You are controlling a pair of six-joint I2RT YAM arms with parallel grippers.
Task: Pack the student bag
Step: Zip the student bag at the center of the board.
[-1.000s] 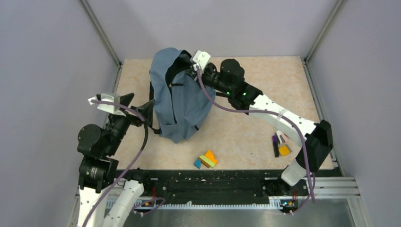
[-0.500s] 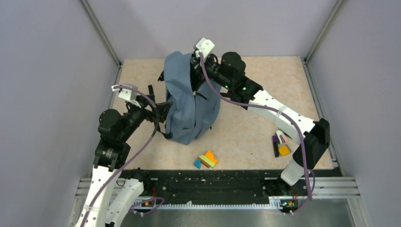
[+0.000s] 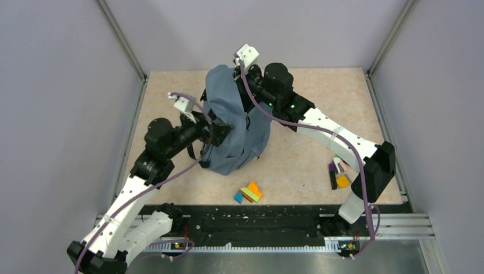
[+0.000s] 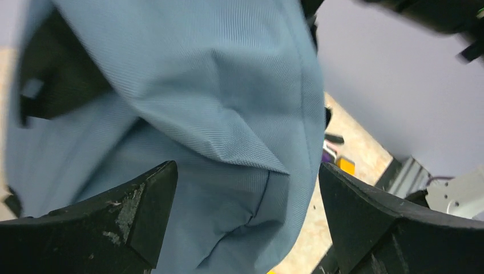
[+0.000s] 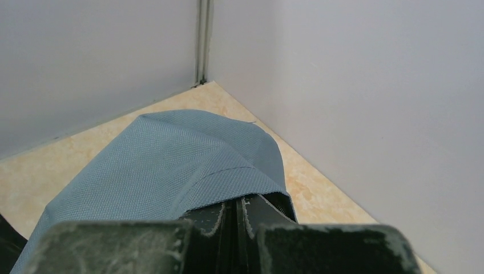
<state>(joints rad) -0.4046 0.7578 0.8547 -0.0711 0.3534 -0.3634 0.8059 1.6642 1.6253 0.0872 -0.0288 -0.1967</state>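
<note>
Centre frame, the student bag (image 3: 237, 128) stands upright on the table (image 3: 297, 160), its top edge pinched in the closed right gripper (image 3: 238, 74). The left gripper (image 3: 220, 132), jaws wide apart, faces its left flank.

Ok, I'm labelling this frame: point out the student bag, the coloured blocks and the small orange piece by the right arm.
student bag (image 3: 237, 154), top external view, lower blue fabric.
coloured blocks (image 3: 249, 193), top external view, middle of the cluster.
small orange piece (image 3: 343, 181), top external view, its top face.
</note>
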